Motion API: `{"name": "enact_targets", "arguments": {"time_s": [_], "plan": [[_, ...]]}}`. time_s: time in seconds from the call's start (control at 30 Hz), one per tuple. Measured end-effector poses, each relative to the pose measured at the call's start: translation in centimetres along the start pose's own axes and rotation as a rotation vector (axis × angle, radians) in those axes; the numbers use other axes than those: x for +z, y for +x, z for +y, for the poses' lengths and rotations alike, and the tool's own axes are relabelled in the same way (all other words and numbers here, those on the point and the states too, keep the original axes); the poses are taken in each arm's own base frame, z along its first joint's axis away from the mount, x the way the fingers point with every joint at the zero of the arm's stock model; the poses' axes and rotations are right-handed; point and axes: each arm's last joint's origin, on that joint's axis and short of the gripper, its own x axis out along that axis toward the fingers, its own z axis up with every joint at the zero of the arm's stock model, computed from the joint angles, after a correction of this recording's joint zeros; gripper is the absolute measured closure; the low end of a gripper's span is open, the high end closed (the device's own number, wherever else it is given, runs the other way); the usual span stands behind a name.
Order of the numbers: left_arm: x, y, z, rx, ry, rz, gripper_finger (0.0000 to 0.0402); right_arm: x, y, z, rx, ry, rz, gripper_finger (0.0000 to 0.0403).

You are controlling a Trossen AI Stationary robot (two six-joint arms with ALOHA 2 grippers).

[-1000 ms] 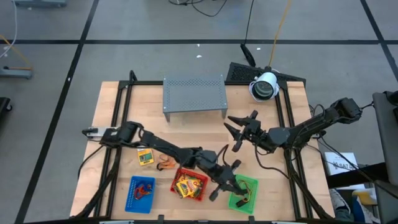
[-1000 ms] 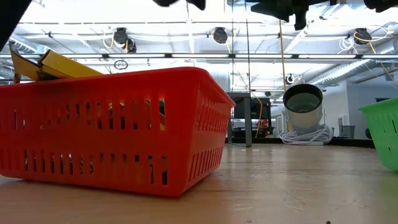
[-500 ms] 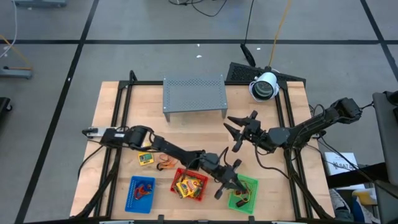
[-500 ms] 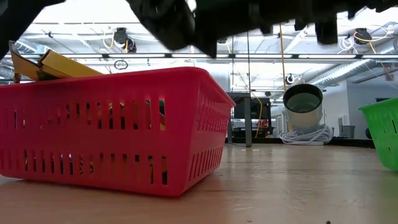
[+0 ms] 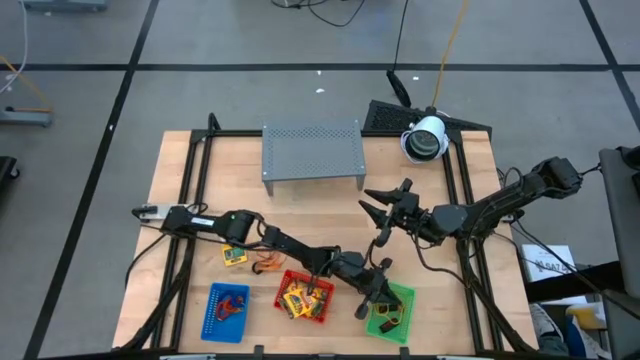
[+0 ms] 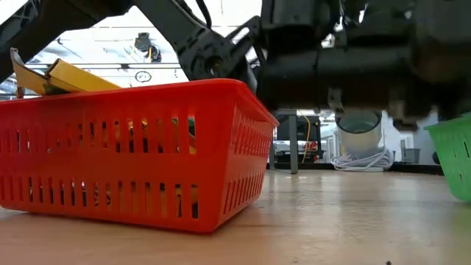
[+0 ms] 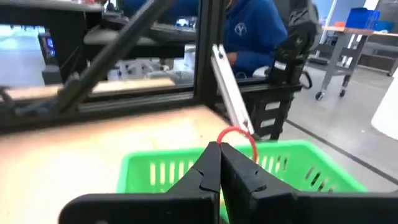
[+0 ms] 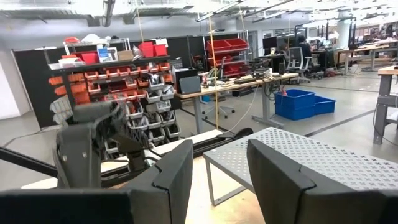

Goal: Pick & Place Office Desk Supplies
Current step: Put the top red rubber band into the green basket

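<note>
Left gripper (image 7: 219, 149) pinched shut on a thin red rubber-band loop (image 7: 239, 137), loop arching up from the fingertips; gripper poised over the green tray (image 7: 292, 163), seen in high view over the tray's far half. Left arm stretched diagonally across the table from its base at the left side, passing above the red tray (image 5: 305, 297)

Right gripper (image 5: 383, 212) part open, nothing between the fingers (image 8: 171, 177), held above bare tabletop near the middle-right, pointed toward the grey perforated rack (image 5: 311, 150). Well apart from the trays

Red tray holding yellow-orange packets (image 5: 296, 298); in low view one packet (image 6: 73, 76) juts above the rim at a tilt. Another packet (image 5: 234, 257) flat on the wooden table (image 5: 190, 170) left of the red tray, with an orange band loop (image 5: 266, 264) just beside it. Blue tray (image 5: 226, 310) at near-left, with red and orange bands (image 5: 233, 305) inside. Small dark items (image 5: 388, 320) in the green tray, too small to tell apart

Person in a blue top (image 7: 252, 31) beyond the table in left wrist view
</note>
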Motion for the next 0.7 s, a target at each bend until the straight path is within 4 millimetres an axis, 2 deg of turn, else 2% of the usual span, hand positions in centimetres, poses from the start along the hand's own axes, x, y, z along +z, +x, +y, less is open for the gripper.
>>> {"name": "enact_targets", "arguments": {"time_s": [0.43, 0.7], "plan": [[-0.6, 0.1, 0.0, -0.015, 0.015, 0.041, 0.0379, 0.0, -0.1, 0.2, 0.009, 0.019, 0.004, 0.0261], [-0.7, 0.0, 0.1, -0.015, 0.041, 0.059, 0.0305, -0.1, -1.0, 1.1, 0.059, 0.024, 0.013, 0.0261]]}}
